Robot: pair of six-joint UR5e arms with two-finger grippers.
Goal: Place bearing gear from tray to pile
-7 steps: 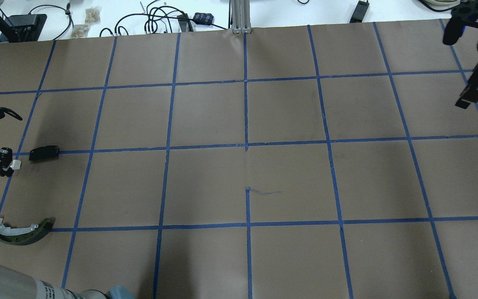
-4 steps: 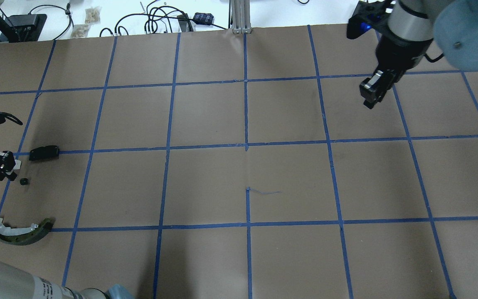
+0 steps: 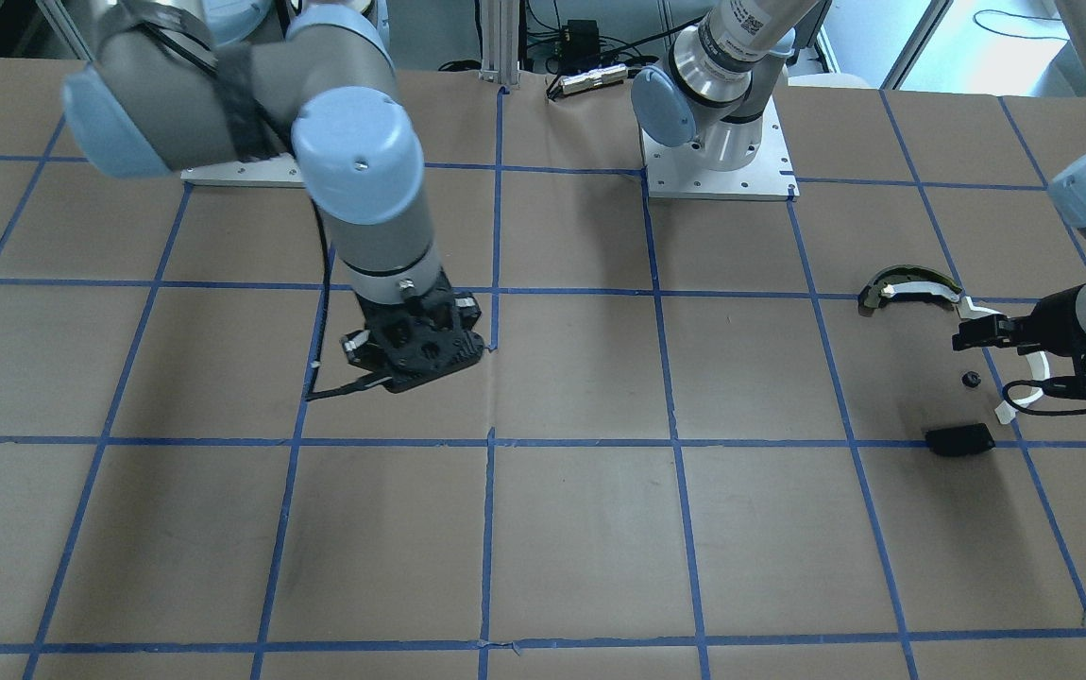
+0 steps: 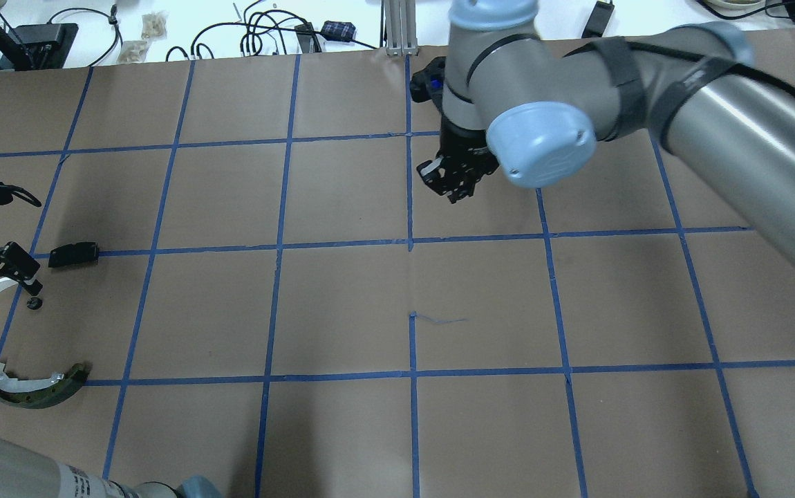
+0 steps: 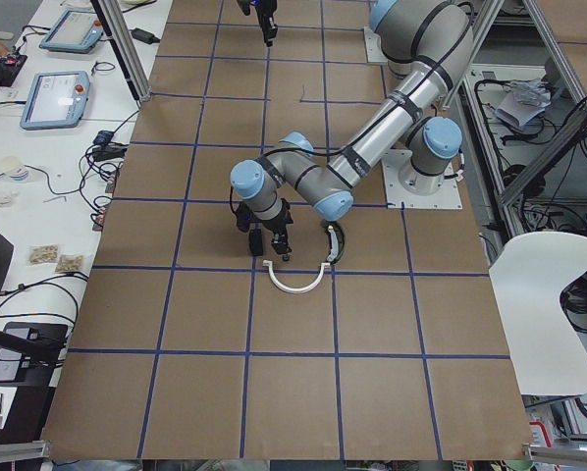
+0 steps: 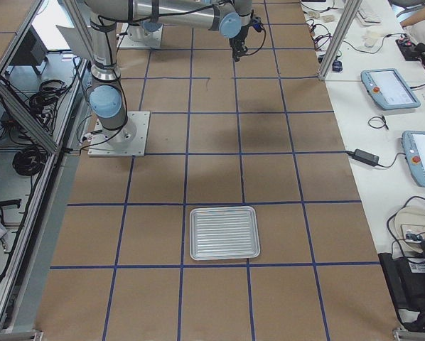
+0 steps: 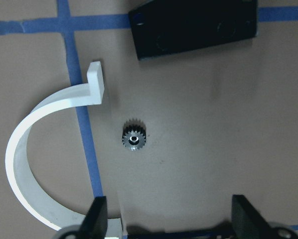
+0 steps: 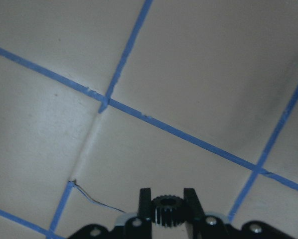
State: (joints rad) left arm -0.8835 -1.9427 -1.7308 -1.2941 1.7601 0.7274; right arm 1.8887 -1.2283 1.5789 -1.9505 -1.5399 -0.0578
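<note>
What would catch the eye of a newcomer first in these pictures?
The right gripper hangs over the middle of the table, shut on a small dark gear. At the table's end on the robot's left, the left gripper is open close to a second gear. That gear lies loose on the paper, apart from the white half-circle strip and the black plate near it.

One camera looks down over my shoulders, one faces me across the table (image 4: pixel 342 429), and two watch from its ends. My wrist cameras hang close above it; the left shares the white strip (image 7: pixel 17 154) with the overhead.
</note>
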